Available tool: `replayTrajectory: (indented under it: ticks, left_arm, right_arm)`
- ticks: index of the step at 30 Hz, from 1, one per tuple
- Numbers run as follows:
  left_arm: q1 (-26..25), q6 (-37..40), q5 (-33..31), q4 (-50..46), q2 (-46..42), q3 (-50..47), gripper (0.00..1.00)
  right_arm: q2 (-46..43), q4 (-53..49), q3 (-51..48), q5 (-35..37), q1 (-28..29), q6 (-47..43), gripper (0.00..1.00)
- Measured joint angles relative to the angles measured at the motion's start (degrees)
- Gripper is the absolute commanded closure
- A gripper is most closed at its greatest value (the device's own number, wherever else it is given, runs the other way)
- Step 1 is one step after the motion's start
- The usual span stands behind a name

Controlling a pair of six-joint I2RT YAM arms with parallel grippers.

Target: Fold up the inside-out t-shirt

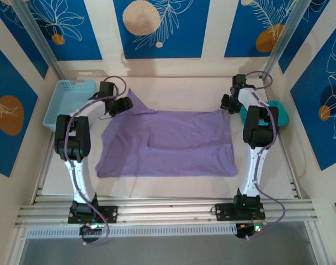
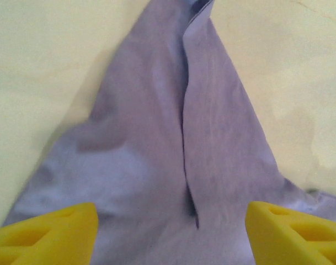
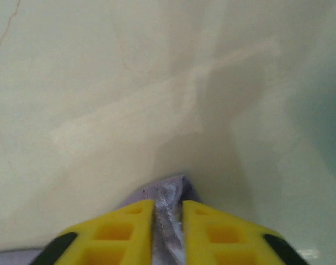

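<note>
Shows a plain lavender-purple soft fabric t-shirt [image 1: 168, 144] spread nearly flat on the pale table [image 1: 173, 91] at the centre of the top view, one sleeve pointing to the upper left. Places the left gripper [image 1: 125, 104] over that sleeve, yellow fingers [image 2: 52, 232] spread wide at the lower corners of the left wrist view, gripping nothing, creased fabric lying between them. Places the right gripper [image 1: 227, 105] at the shirt's upper right corner, jaws nearly closed, pinching a stitched purple edge. Includes a light blue plastic basket [image 1: 68, 102] at far left and a teal-green cloth [image 1: 281, 114] at far right.
</note>
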Motion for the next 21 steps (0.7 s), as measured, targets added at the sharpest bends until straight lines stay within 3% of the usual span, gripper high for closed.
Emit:
replayTrajectory:
  ticks: [7, 16, 21]
  left_arm:
    - [0.0, 3.9, 0.1, -8.4, 10.9, 18.6, 0.36]
    - [0.0, 5.9, -0.1, -20.2, 29.8, 51.4, 0.46]
    - [0.0, 6.2, -0.3, -21.1, 34.7, 56.3, 0.6]
  right_arm:
    - [0.7, -0.7, 0.0, -0.5, 0.0, -0.9, 0.92]
    - [0.7, -0.8, 0.1, -1.6, 0.2, -1.8, 0.92]
    - [1.0, -0.8, 0.5, -2.4, 0.3, -2.2, 0.93]
